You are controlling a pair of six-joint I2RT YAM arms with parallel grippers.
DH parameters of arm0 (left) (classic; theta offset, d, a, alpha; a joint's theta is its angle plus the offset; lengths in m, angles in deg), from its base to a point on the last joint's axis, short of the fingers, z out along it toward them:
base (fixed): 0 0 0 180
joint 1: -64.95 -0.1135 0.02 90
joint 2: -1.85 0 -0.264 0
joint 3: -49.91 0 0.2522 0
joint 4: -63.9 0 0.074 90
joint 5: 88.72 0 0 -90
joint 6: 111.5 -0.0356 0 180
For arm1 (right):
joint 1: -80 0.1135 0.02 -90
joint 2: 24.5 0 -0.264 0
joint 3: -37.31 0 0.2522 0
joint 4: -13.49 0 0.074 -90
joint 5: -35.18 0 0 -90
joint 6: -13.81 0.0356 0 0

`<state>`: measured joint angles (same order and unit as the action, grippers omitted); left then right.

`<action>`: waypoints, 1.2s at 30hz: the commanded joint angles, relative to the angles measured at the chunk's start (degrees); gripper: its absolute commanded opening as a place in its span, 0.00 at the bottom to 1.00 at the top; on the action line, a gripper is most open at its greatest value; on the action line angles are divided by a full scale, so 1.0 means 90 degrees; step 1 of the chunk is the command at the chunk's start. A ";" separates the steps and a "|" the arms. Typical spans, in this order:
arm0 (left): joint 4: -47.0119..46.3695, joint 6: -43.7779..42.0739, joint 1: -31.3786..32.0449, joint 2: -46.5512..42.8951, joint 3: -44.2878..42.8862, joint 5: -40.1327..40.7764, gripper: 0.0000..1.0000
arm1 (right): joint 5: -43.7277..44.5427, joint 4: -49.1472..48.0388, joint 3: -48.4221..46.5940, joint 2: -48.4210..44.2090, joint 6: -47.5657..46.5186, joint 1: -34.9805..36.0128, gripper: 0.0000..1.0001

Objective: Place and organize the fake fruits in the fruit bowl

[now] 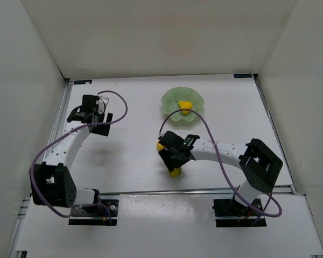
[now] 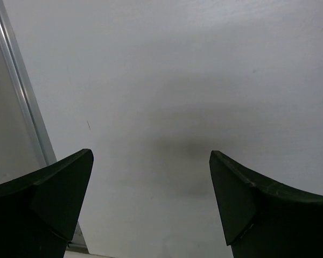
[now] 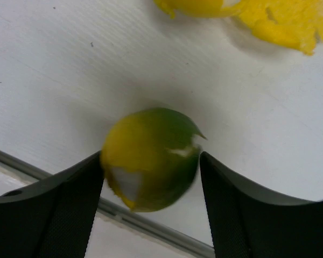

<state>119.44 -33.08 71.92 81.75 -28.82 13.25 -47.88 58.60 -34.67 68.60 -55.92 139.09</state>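
My right gripper [image 3: 151,161] is closing on the yellow-green oval fruit [image 3: 151,158], which fills the gap between its two black fingers just above the table. From above, that fruit [image 1: 175,172] shows under the right gripper [image 1: 174,165] near the table's front rail. A curled yellow banana-like piece [image 3: 282,21] lies on the table close by, and in the top view it [image 1: 160,146] peeks out beside the right wrist. The pale green fruit bowl [image 1: 168,99] stands at the back with a yellow pear [image 1: 185,105] inside. My left gripper [image 2: 151,161] hangs open over bare table at the far left [image 1: 94,119].
A metal rail [image 2: 21,102] runs along the table's left edge beside the left gripper. Another rail [image 3: 151,228] crosses just in front of the yellow-green fruit at the table's near edge. White walls enclose the table on three sides. Purple cables loop off both arms.
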 commanded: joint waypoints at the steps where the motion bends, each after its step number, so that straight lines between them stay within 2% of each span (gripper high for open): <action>1: -0.0013 0.0240 -0.0168 -0.1064 0.0479 -0.0138 1.00 | 0.0556 0.0071 -0.0192 -0.0081 0.0345 -0.0003 0.62; 2: -0.0013 0.0309 -0.0255 -0.1181 0.0732 -0.0206 1.00 | 0.0451 0.0071 -0.0192 -0.0081 0.0345 -0.0003 0.53; 3: -0.0013 0.0309 -0.0333 -0.1298 0.0841 -0.0265 1.00 | 0.0334 -0.0016 -0.0192 -0.0081 0.0248 -0.0003 0.35; 4: -0.0013 0.0309 -0.0334 -0.1493 0.0929 -0.0323 1.00 | 0.0226 -0.0017 -0.0279 -0.0148 0.0190 0.0055 0.25; 6: -0.0013 0.0154 -0.0402 -0.1650 0.1163 -0.0392 1.00 | 0.0059 0.0109 -0.0484 -0.0334 -0.0151 0.0191 0.14; 10: 0.0055 -0.0032 -0.0402 -0.2001 0.1486 0.0007 1.00 | -0.0076 0.0442 -0.1478 -0.0783 -0.0504 0.0125 0.07; 13: 0.0114 -0.0090 -0.0402 -0.2178 0.1672 0.0223 1.00 | -0.0175 0.0199 -0.1821 -0.0960 -0.0329 -0.0743 0.07; 14: 0.0114 -0.0091 -0.0402 -0.2285 0.1759 0.0223 1.00 | -0.0040 0.0198 -0.2229 -0.0757 -0.0145 -0.1229 0.07; 17: 0.0114 -0.0149 -0.0402 -0.2441 0.1818 0.0145 1.00 | 0.0672 0.0275 -0.3070 0.0100 0.0188 -0.1914 0.07; 21: 0.0240 -0.0393 -0.0325 -0.2510 0.1877 0.0086 1.00 | 0.1163 0.1092 -0.5070 0.1576 0.0608 -0.2541 0.15; 22: 0.0241 -0.0577 -0.0324 -0.2510 0.1877 0.0251 1.00 | 0.1230 0.1261 -0.5896 0.1850 0.0609 -0.2716 0.40; 23: 0.0241 -0.0695 -0.0237 -0.2588 0.1935 0.0310 1.00 | 0.1231 0.1398 -0.6253 0.2307 0.0609 -0.2795 0.58; 24: 0.0241 -0.0803 -0.0178 -0.2588 0.1936 0.0311 1.00 | 0.1231 0.1515 -0.6556 0.2495 0.0609 -0.2864 0.74; 26: 0.0241 -0.1125 0.0007 -0.2588 0.1849 0.0311 1.00 | 0.1172 0.1779 -0.6996 0.2799 0.0667 -0.3049 1.00; 28: 0.0328 -0.1349 0.0318 -0.2511 0.1702 0.0243 1.00 | 0.1172 0.1839 -0.7184 0.2742 0.0754 -0.3137 1.00; 30: 0.0387 -0.1438 0.0631 -0.2268 0.1439 0.0243 1.00 | 0.1172 0.1742 -0.6873 0.2275 0.0853 -0.3235 1.00; 34: 0.0582 -0.1565 0.1812 -0.1448 0.0756 0.0379 1.00 | 0.1172 0.1244 -0.5420 0.0687 0.0912 -0.3382 1.00; 35: 0.0689 -0.1566 0.2385 -0.1243 0.0367 0.0379 1.00 | 0.1288 0.1088 -0.4740 0.0381 0.0912 -0.3450 1.00; 36: 0.0767 -0.1566 0.2671 -0.0786 0.0151 0.0379 1.00 | 0.1386 0.1019 -0.4365 0.0088 0.0912 -0.3450 1.00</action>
<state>124.86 -45.47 88.88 69.60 -21.54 16.57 -37.97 70.52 -79.89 79.93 -48.42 108.60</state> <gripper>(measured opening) 0.998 0.996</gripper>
